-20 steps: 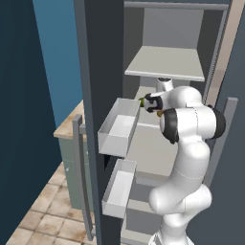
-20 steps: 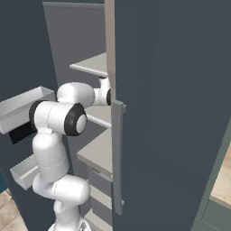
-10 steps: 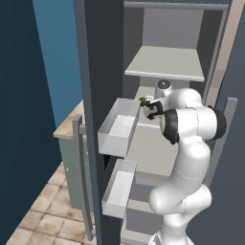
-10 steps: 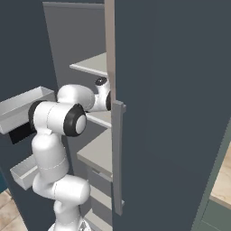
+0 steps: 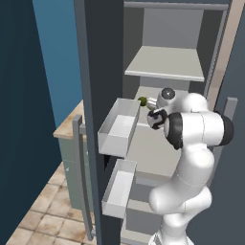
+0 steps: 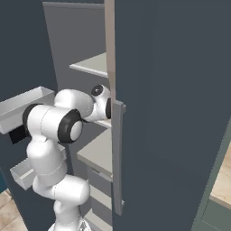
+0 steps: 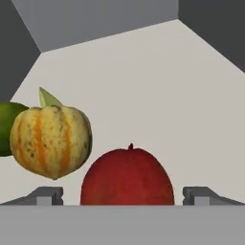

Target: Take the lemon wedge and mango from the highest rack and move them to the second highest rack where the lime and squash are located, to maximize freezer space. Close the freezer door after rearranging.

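Left base view: the two-finger gripper (image 5: 149,106) is reached onto the flat pale grey second highest rack (image 5: 158,154), beside the small dark green lime (image 5: 142,101).

Hand view: the round red mango (image 7: 127,177) is seen set down between spread jaws, just beside the striped yellow-orange squash (image 7: 50,140), so the fruit is grouped on one shelf.

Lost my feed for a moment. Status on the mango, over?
Gripper open, jaws either side of the mango. Mango on rack beside squash and lime. Nothing in the way.

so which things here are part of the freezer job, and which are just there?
Job: mango between the open hand fingers; squash; lime; the rack under them; freezer door.
Just there: door bins; tiled floor.
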You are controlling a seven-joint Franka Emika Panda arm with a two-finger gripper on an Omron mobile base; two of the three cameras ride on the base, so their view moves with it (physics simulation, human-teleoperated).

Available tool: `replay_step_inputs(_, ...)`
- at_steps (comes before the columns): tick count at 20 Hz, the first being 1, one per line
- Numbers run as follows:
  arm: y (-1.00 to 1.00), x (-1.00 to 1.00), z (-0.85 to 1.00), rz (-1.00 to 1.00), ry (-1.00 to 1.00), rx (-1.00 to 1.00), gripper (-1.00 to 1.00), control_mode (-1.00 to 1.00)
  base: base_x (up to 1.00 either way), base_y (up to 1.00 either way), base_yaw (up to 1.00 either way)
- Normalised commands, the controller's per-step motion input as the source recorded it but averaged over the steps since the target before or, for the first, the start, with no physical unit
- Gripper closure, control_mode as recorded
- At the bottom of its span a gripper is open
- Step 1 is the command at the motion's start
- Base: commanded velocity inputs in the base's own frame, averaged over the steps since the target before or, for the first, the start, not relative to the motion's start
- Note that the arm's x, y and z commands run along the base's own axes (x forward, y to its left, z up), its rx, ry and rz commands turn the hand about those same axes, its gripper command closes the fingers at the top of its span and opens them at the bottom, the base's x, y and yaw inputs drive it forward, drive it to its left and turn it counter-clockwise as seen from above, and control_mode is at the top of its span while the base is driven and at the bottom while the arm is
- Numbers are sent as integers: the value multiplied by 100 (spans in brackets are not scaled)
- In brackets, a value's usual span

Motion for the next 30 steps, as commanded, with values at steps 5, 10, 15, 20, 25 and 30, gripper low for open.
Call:
replay_step_inputs(5, 13, -41, 42, 0, 9, 0, -100, -100, 0, 0, 0)
replay_step_inputs(10, 12, -34, 51, 0, 9, 0, -100, -100, 0, 0, 0)
replay_step_inputs(15, 17, -56, 29, 0, -1, 0, -100, -100, 0, 0, 0)
replay_step_inputs(20, 13, -86, 17, 0, -5, 0, -100, -100, 0, 0, 0)
replay_step_inputs(25, 2, -99, 25, 0, -1, 0, -100, -100, 0, 0, 0)
replay_step_inputs(30, 0, -100, 33, 0, 0, 0, -100, -100, 0, 0, 0)
